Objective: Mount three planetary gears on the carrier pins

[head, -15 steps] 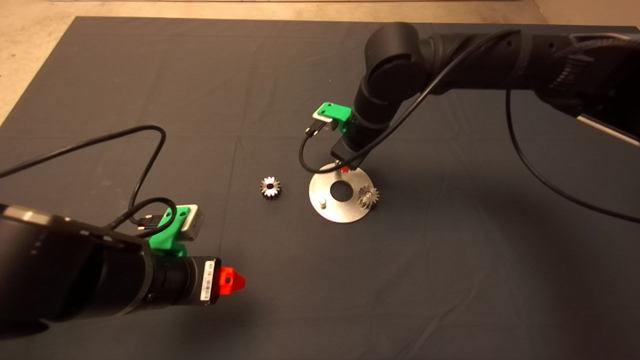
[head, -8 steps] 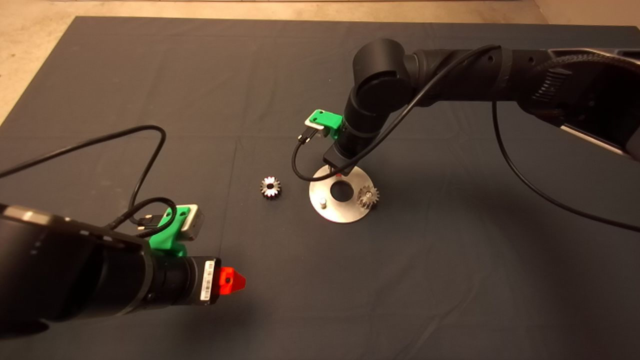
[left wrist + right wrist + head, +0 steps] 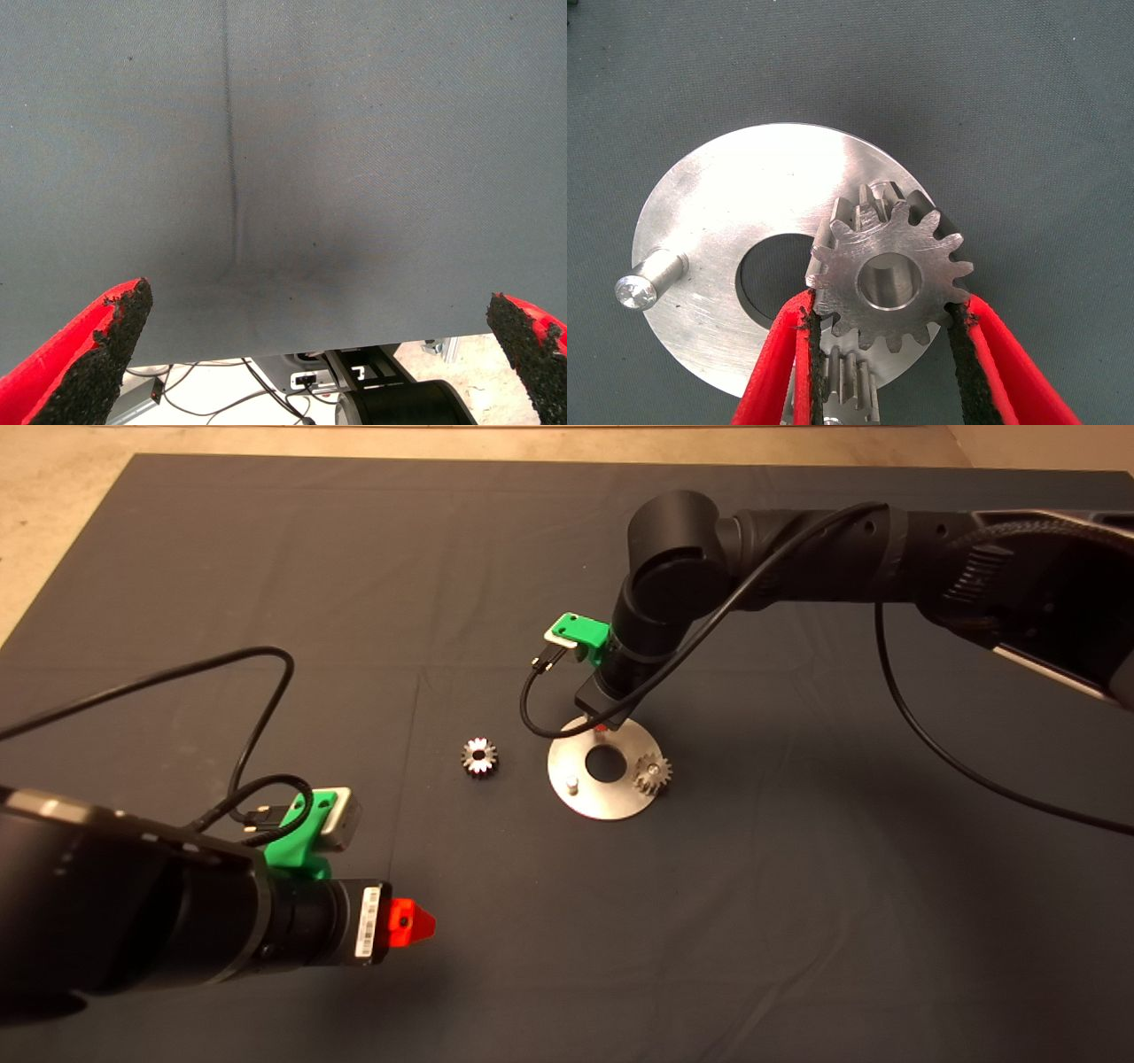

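A: State of the jaws?

B: The right gripper (image 3: pixel 881 354) is clamped on a gear (image 3: pixel 888 282), which is held flat between the two pads, bore pointing straight down. The left gripper (image 3: pixel 310 354) is parked low over bare mat (image 3: pixel 283 133), jaws spread wide, nothing held.

A: Where are the task's things relative to the jaws?

B: In the right wrist view the held gear is seen directly over the disc (image 3: pixel 726 221), and something pale is seen through the bore, probably the pin top, though that cannot be told for certain. A second gear (image 3: pixel 850 390) is glimpsed just under the red fingers, already seated on its pin. A bare pin (image 3: pixel 648 279) is seen across the centre hole, well apart from the jaws. A loose gear (image 3: pixel 479 756) is seen on the desk beside the disc, between the two arms, nearer the right one.

A: Key relation for the next move?

B: Bore axis and pin axis are both vertical, so a straight descent would be judged right if they are concentric. A small offset would be enough for the rim to catch.

A: Materials?

B: Steel gear, shiny machined teeth; brushed silver disc, flat and round; rough black pads; woven grey mat.
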